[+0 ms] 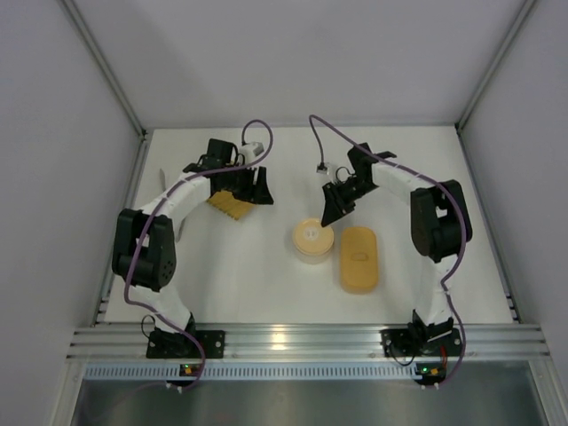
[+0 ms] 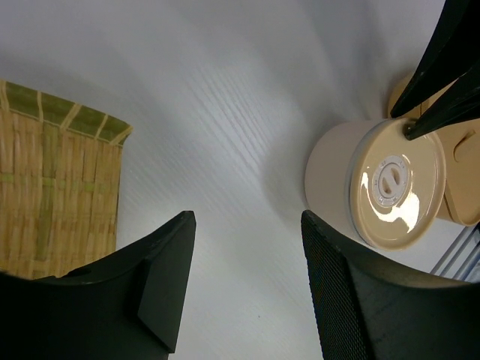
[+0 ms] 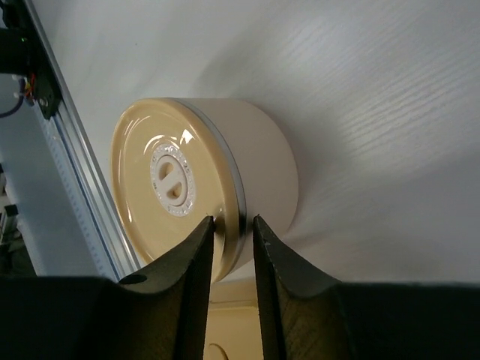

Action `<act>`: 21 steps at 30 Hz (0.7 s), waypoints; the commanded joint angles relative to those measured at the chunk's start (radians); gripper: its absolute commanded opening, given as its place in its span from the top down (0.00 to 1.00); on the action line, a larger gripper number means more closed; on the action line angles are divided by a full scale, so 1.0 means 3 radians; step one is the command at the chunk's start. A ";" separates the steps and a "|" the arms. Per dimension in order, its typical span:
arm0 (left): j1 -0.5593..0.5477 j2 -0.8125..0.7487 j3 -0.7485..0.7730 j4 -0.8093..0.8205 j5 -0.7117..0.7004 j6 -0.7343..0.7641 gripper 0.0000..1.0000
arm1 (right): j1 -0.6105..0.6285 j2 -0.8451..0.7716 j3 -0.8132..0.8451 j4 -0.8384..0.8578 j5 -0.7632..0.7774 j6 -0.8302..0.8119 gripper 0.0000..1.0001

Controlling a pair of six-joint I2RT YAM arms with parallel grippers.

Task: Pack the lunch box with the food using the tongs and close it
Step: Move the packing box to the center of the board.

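Astride rim of lid point(image 3: 161, 187) on round pot point(image 3: 262, 165) with right gripper point(image 3: 232, 225): one finger on top face, other down side wall, likely for lifting lid off. Narrow gap between jaws; cannot tell whether pinched. Hovering over bare table point(image 2: 247, 90) beside woven tray point(image 2: 52, 195) with left gripper point(image 2: 247, 292), jaws wide apart, nothing between (probably kept clear). Lunch box point(image 1: 359, 257) lidded, just right of pot. Tongs at table's left side, partly hidden under left arm; no food made out.
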 commanded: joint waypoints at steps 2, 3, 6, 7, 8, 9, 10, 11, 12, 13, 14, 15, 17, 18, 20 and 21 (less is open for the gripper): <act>0.0009 -0.0296 -0.0211 0.0146 0.0144 0.0046 0.36 | 0.0081 -0.0172 -0.0149 -0.0411 0.0341 -0.0535 0.75; 0.0009 -0.0327 -0.0247 0.0131 0.0139 0.0046 0.36 | 0.0081 -0.0197 -0.0179 -0.0467 0.0341 -0.0591 0.76; 0.0009 -0.0399 -0.0334 0.0121 0.0129 0.0046 0.36 | 0.0111 -0.0289 -0.0246 -0.0560 0.0356 -0.0704 0.78; 0.0009 -0.0409 -0.0349 0.0121 0.0129 0.0046 0.36 | 0.0111 -0.0315 -0.0256 -0.0585 0.0361 -0.0730 0.78; 0.0009 -0.0439 -0.0380 0.0121 0.0139 0.0046 0.35 | 0.0126 -0.0325 -0.0287 -0.0616 0.0377 -0.0755 0.79; 0.0009 -0.0455 -0.0395 0.0121 0.0159 0.0046 0.33 | 0.0137 -0.0335 -0.0302 -0.0637 0.0377 -0.0806 0.79; 0.0009 -0.0470 -0.0405 0.0121 0.0200 0.0046 0.30 | 0.0147 -0.0351 -0.0323 -0.0667 0.0387 -0.0822 0.79; 0.0009 -0.0486 -0.0421 0.0126 0.0200 0.0046 0.29 | 0.0157 -0.0371 -0.0363 -0.0667 0.0392 -0.0832 0.79; 0.0014 -0.0496 -0.0426 0.0126 0.0195 0.0046 0.29 | 0.0167 -0.0386 -0.0384 -0.0672 0.0402 -0.0858 0.79; 0.0009 -0.0506 -0.0431 0.0111 0.0200 0.0046 0.28 | 0.0178 -0.0422 -0.0399 -0.0693 0.0407 -0.0883 0.79; 0.0009 -0.0521 -0.0441 0.0111 0.0205 0.0046 0.28 | 0.0208 -0.0443 -0.0435 -0.0698 0.0418 -0.0909 0.79; 0.0014 -0.0537 -0.0441 0.0106 0.0210 0.0046 0.28 | 0.0224 -0.0478 -0.0446 -0.0708 0.0428 -0.0919 0.79; 0.0009 -0.0572 -0.0456 0.0111 0.0221 0.0138 0.27 | 0.0270 -0.0514 -0.0471 -0.0708 0.0458 -0.0924 0.79; 0.0009 -0.0588 -0.0462 0.0106 0.0221 0.0138 0.27 | 0.0280 -0.0530 -0.0476 -0.0718 0.0459 -0.0929 0.79; 0.0009 -0.0608 -0.0462 0.0090 0.0205 0.0149 0.26 | 0.0305 -0.0535 -0.0471 -0.0744 0.0469 -0.0935 0.78; 0.0009 -0.0619 -0.0467 0.0085 0.0200 0.0154 0.26 | 0.0306 -0.0545 -0.0466 -0.0744 0.0479 -0.0924 0.77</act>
